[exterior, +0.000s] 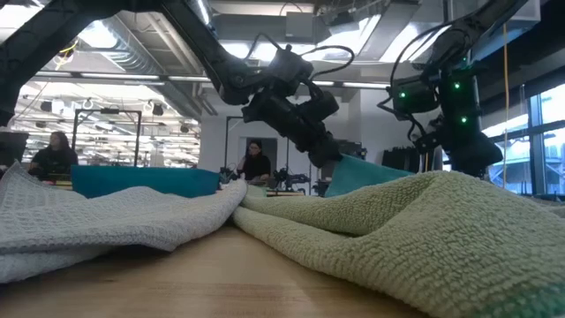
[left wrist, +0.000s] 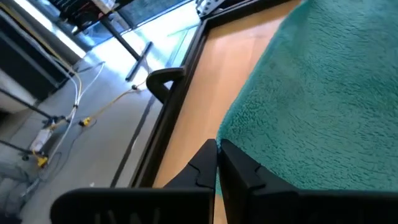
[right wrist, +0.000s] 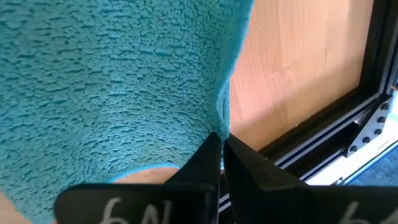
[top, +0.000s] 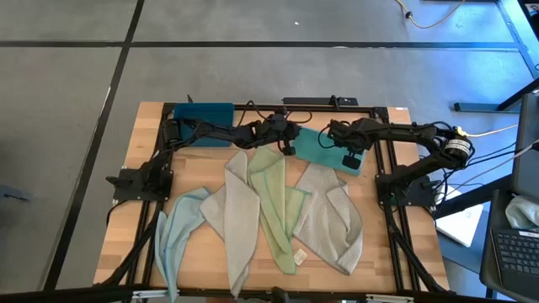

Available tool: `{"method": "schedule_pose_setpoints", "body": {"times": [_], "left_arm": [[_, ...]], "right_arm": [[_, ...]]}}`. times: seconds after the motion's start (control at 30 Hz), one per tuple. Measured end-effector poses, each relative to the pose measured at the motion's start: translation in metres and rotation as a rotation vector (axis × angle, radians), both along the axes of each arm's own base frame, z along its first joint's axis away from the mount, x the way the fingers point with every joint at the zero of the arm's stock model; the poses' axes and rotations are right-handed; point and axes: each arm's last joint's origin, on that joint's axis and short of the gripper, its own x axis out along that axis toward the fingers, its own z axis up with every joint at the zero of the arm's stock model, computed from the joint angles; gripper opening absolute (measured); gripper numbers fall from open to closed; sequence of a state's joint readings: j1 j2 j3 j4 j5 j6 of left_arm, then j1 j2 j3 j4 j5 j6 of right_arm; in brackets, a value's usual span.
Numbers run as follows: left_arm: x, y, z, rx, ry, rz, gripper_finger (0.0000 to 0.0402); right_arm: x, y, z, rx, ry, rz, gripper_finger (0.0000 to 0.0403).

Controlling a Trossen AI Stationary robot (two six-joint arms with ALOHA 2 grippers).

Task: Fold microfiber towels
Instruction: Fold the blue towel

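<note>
Wooden table holds towels; each gripper, left, right, clamps teal towel.

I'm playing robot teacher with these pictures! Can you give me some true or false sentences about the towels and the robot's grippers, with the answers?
1. Both grippers pinch the teal towel. True: the left gripper and the right gripper are each shut on an edge of it.
2. The pale green towel lies in the dark blue tray. False: it lies on the table.
3. The pale blue towel lies on the left arm's side. True.
4. The teal towel is neatly folded on the tray. False: it is beside the tray, unfolded.
</note>
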State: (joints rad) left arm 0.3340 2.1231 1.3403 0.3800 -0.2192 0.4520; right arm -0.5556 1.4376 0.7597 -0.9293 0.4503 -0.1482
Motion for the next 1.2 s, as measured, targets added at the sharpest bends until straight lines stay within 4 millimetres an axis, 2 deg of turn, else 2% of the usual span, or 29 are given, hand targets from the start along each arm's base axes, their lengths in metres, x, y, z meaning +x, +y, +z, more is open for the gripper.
{"method": "schedule_pose_setpoints", "body": {"times": [0.33,0.57,0.73,0.9,1.07,1.2], "left_arm": [[0.001,0.0,0.0,-0.032,-0.045,0.017,0.0002],[0.004,0.001,-0.013,-0.032,-0.047,0.026,0.0031],[0.004,0.002,-0.011,-0.047,-0.066,0.037,0.0064],[0.003,0.001,-0.008,0.012,-0.042,0.118,0.0089],[0.002,-0.008,0.012,0.04,-0.053,0.112,0.0093],[0.0,-0.022,0.021,0.008,-0.007,0.041,0.0093]], "right_arm": [[-0.004,-0.007,0.0,-0.001,-0.002,-0.024,0.0021],[-0.007,-0.016,0.0,-0.016,-0.035,-0.068,0.0028],[-0.008,-0.018,0.0,-0.013,-0.041,-0.081,0.0054],[-0.008,-0.018,0.0,-0.023,-0.036,-0.082,0.0091],[-0.01,-0.018,0.002,-0.042,0.006,-0.081,0.013],[-0.008,-0.018,0.014,-0.011,0.019,-0.091,0.0151]]}}
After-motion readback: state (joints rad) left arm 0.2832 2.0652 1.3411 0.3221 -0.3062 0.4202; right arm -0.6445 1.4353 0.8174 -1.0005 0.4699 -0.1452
